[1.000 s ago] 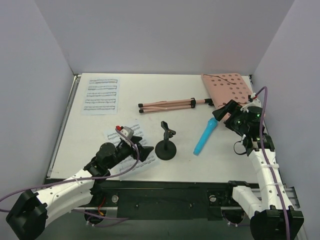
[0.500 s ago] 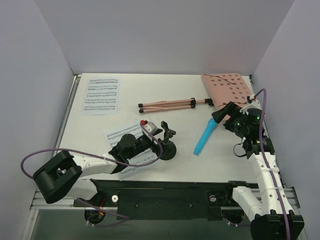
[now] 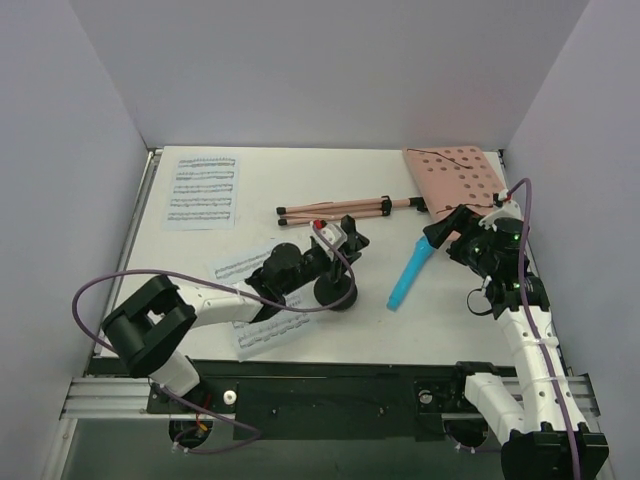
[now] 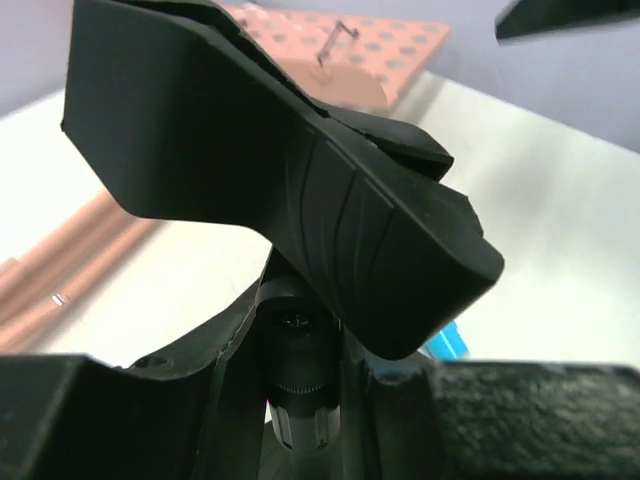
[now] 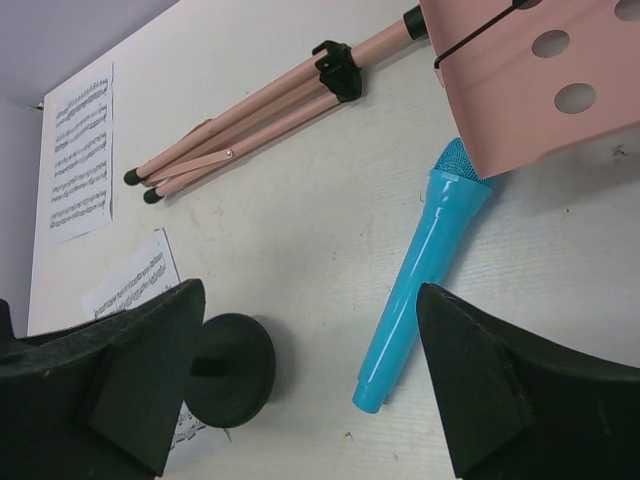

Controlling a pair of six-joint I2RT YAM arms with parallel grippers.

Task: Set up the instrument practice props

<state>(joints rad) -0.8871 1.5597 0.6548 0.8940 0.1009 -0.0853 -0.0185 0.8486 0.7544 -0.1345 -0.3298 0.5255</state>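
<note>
Item 1, change. We log the left gripper point(image 3: 352, 243) at the table's centre, on the clip of the black microphone stand point(image 3: 333, 293). A second ago it sat at 7 o'clock over the near page point(image 3: 236, 268). In the wrist view its fingers flank the stand's neck, and they pinch it.

Item 2. The right gripper point(image 3: 445, 226) is at 3 o'clock and has barely shifted. Its fingers are spread with nothing between them, above the head of the blue microphone point(image 3: 411, 272).

Item 3, task things. The pink music-stand desk point(image 3: 455, 175) lies flat at 2 o'clock. The folded tripod point(image 3: 335, 209) lies at 12 to 1 o'clock, its pole tip meeting the desk's near-left corner. The far page point(image 3: 204, 190) is at 10 o'clock. The near page is partly under the left arm.

Item 4, edges. We find the desk's right side close to the right edge of the table point(image 3: 300, 165), and the far page near the left edge. Bare tabletop shows between the far page and the tripod, and at 5 o'clock
</note>
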